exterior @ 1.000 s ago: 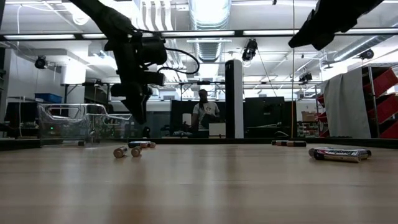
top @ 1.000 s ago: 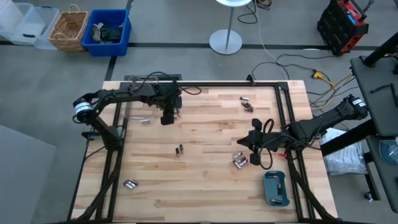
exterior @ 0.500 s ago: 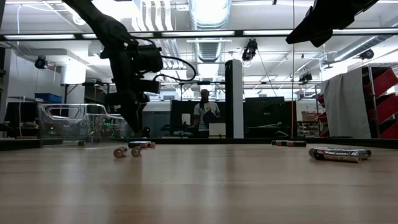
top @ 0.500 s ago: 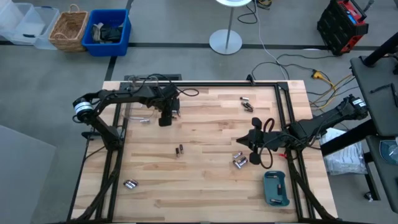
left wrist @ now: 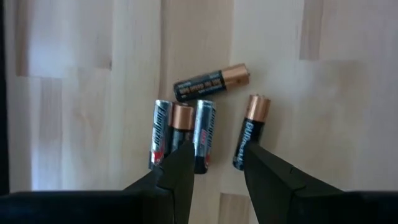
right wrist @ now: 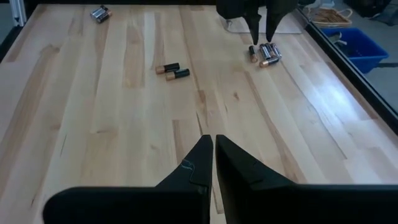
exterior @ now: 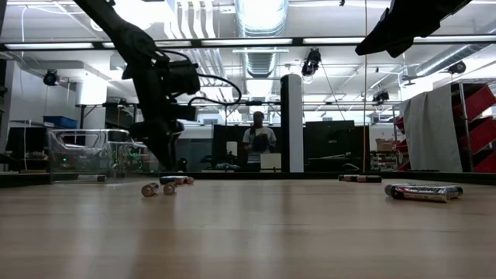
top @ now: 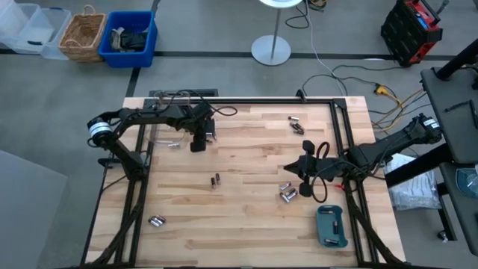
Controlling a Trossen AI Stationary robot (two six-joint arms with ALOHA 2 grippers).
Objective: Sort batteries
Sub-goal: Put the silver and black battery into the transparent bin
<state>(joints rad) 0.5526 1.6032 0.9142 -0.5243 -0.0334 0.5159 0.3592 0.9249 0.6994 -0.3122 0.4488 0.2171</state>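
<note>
A: What has changed since a second ago?

B: The left gripper (top: 199, 143) has drifted a little toward the table's left side and sits lower. In the low view it (exterior: 164, 159) now hangs close above the wood; earlier it was higher. The right arm has not moved.

A: How is the left arm posed?

B: It reaches in from the left edge along the far part of the table (top: 246, 217), with the gripper pointing down. Its fingers (left wrist: 177, 171) are parted, with a clear gap between them, and they hold nothing.

A: Where are the batteries it works over?

B: A cluster of five batteries (left wrist: 199, 127) lies on the wood just ahead of those fingers: three side by side, one slanted across beyond them, one standing slightly apart.

A: And the rest?

B: A pair of batteries (top: 216, 180) lies near the middle, a far group (top: 296, 125) toward the back right, a near-left group (top: 156, 221) by the front left corner, and a right group (top: 287, 192) beside the right gripper (top: 304, 178).

A: The right gripper's state?

B: Its fingers (right wrist: 199, 165) are pressed together, empty, held above the table near the right edge. The teal tray (top: 331, 226) lies at the front right.
</note>
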